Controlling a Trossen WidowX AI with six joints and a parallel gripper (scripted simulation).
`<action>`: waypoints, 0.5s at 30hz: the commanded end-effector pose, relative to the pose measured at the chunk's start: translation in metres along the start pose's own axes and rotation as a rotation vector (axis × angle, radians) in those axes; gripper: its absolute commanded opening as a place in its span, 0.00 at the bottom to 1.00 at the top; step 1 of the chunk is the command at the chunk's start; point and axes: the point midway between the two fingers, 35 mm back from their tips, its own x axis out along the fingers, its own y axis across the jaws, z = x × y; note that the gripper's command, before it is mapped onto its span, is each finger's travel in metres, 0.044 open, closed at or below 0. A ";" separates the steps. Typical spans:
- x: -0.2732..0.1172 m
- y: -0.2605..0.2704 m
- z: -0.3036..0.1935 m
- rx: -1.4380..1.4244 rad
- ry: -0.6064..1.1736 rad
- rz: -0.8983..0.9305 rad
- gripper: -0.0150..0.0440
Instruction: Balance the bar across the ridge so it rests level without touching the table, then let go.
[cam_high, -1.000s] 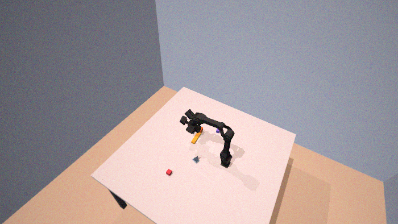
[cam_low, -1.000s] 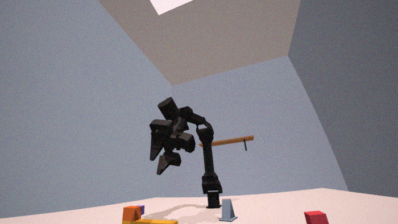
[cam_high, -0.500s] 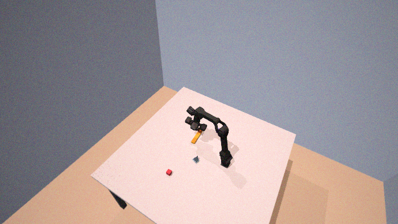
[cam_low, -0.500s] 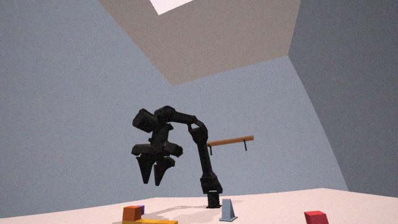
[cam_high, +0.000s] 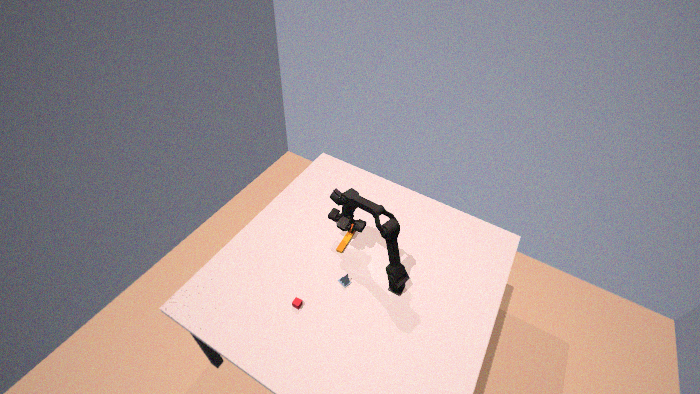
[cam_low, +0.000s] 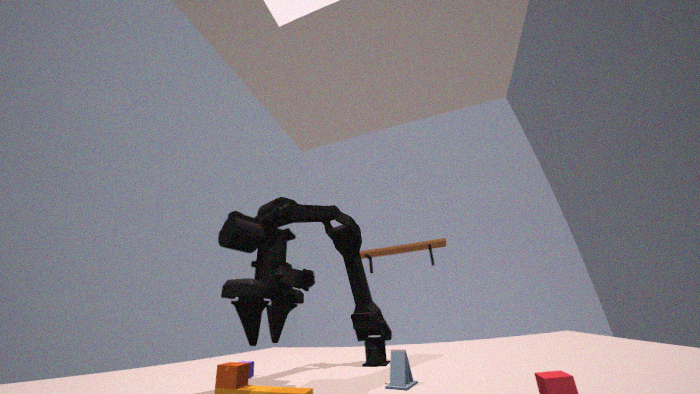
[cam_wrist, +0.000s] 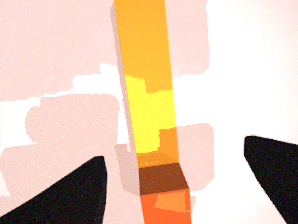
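The yellow-orange bar (cam_high: 344, 243) (cam_low: 280, 390) (cam_wrist: 145, 40) lies flat on the table, with a raised orange block (cam_low: 232, 376) (cam_wrist: 167, 212) at one end. The blue-grey ridge (cam_high: 345, 281) (cam_low: 398, 370) stands apart from it on its small base, with nothing on top. My gripper (cam_low: 264, 343) (cam_wrist: 176, 155) is open and empty. It points down above the bar near its block end, the fingertips well clear of it. In the wrist view one finger is on each side of the bar. In the top view the fingertips are hard to make out.
A red cube (cam_high: 297, 303) (cam_low: 556, 382) sits on the table (cam_high: 450, 300), beyond the ridge from the bar. A purple block (cam_low: 251, 369) shows partly behind the bar's orange block. A brown shelf (cam_low: 400, 249) is on the wall behind the arm.
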 end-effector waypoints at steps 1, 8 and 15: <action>0.029 0.002 0.001 -0.003 -0.008 0.011 0.79; 0.053 0.005 0.002 -0.003 -0.008 0.011 0.79; 0.060 0.005 0.002 -0.003 -0.008 0.011 0.79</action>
